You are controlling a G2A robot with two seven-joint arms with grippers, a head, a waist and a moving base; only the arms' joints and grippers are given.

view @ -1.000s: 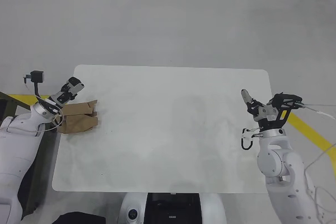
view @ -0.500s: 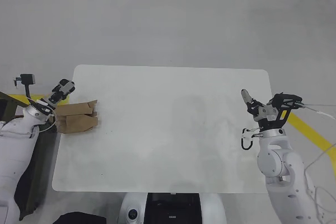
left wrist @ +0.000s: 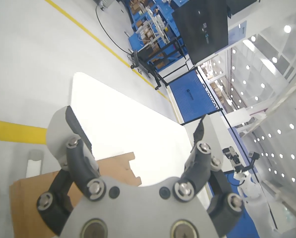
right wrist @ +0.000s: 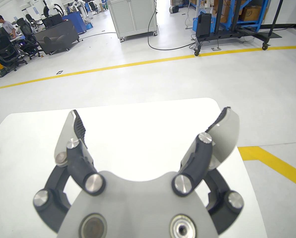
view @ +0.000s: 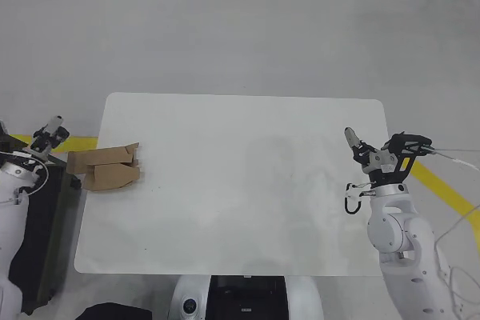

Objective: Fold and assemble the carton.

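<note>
White worktop (view: 240,240): rounded at the corners, stretching from the near edge by the robot to the far edge, with grey floor (view: 240,48) all round.
Cardboard carton (view: 106,166): brown, lying flat and unassembled at the worktop's left edge, about midway between near and far. Left end hanging out past the edge, right end notched into short flaps pointing toward the middle of the worktop. Touched by neither gripper.
Right gripper (right wrist: 150,111): at the worktop's right edge, a little farther out than the carton and well apart from it. Fingers (right wrist: 63,134) spread wide with nothing between them, ribbed dark pads (right wrist: 79,126) facing each other, aimed across the worktop.
Left gripper (left wrist: 135,117): off the worktop to the left, slightly farther out than the carton's left end, near it but not touching. Fingers (left wrist: 56,130) spread apart and holding nothing. Brown sheet of the carton seen just beneath them in the left wrist view, worktop beyond.
Yellow floor line (right wrist: 269,161): painted on the grey floor just right of the worktop, running off at an angle.
Far room: blue racks (left wrist: 154,23) and a dark screen (left wrist: 202,30) on a stand, well beyond the worktop.
</note>
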